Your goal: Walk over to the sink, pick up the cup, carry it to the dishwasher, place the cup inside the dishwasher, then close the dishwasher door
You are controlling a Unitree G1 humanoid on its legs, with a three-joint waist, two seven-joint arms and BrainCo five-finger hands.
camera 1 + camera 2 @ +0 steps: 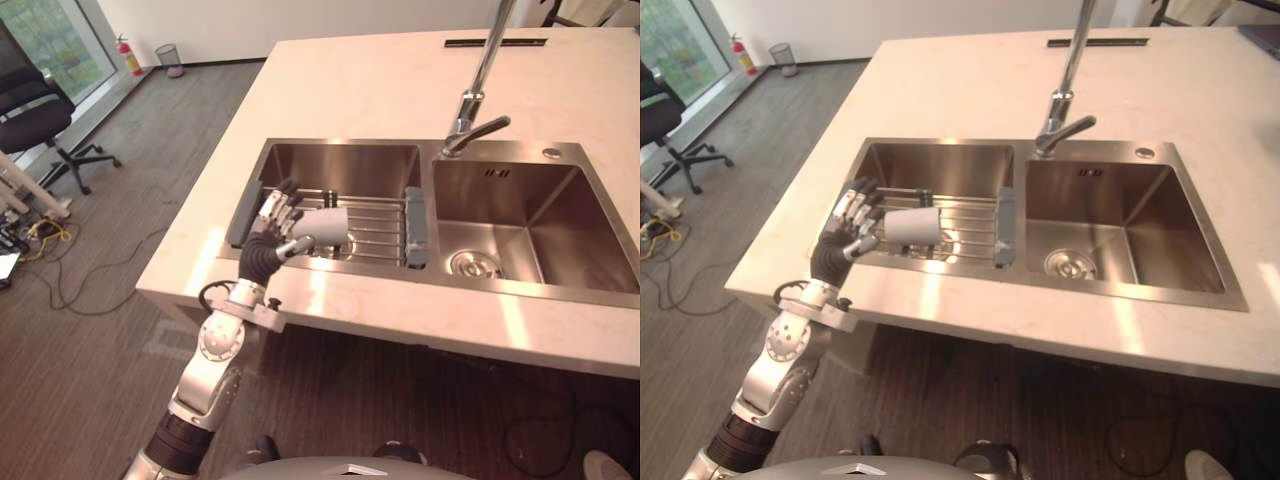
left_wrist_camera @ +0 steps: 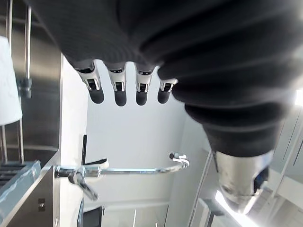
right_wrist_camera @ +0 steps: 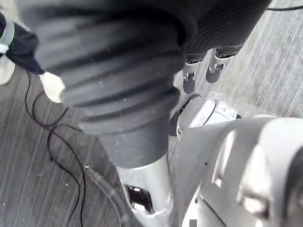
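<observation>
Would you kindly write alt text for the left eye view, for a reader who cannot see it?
The robot's left hand, fingers straight, is beside a white cup lying on its side on a wire rack in the left basin of a stainless steel double sink, set in a pale countertop.

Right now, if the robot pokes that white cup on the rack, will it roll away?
Probably: the white cup lies on its side on the wire rack, so a nudge could roll it, though the bars may catch it. It looks small, so likely light. Its smooth side might slip in the left hand.
</observation>
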